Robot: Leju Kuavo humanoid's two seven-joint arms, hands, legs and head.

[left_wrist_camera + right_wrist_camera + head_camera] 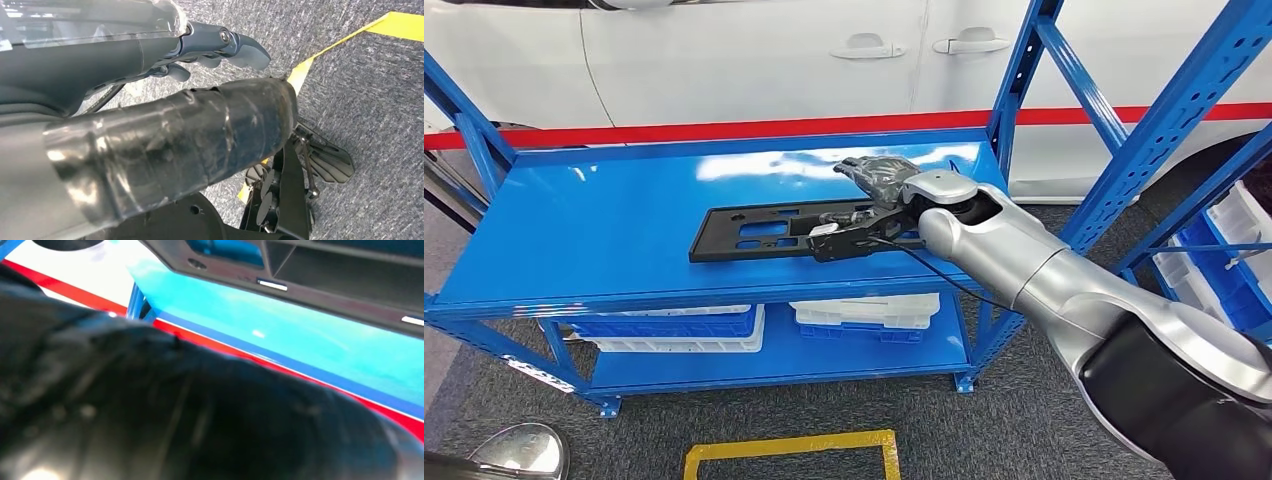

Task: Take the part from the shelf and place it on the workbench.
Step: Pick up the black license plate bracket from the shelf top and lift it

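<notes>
You are looking at a blue metal shelf rack (624, 215) standing on grey carpet (824, 415), with a white car body bearing a red stripe (724, 60) just behind it. On the rack's lower level sit white and blue plastic trays (864, 312), and a yellow tape outline (789, 452) marks the floor in front.

The flat black plastic panel part with rectangular cut-outs (754, 232) lies flat on the top shelf, towards its right half. Your right hand (879, 180) is at the part's right end, lying over it; the dark fingers (864, 168) reach beyond the panel's far edge. You cannot tell from these views whether the hand is actually gripping the part or only resting on it. In the right wrist view the part's edge (325, 275) runs close by.

Your left hand (220, 50) hangs over the carpet, fingers open, holding nothing.
</notes>
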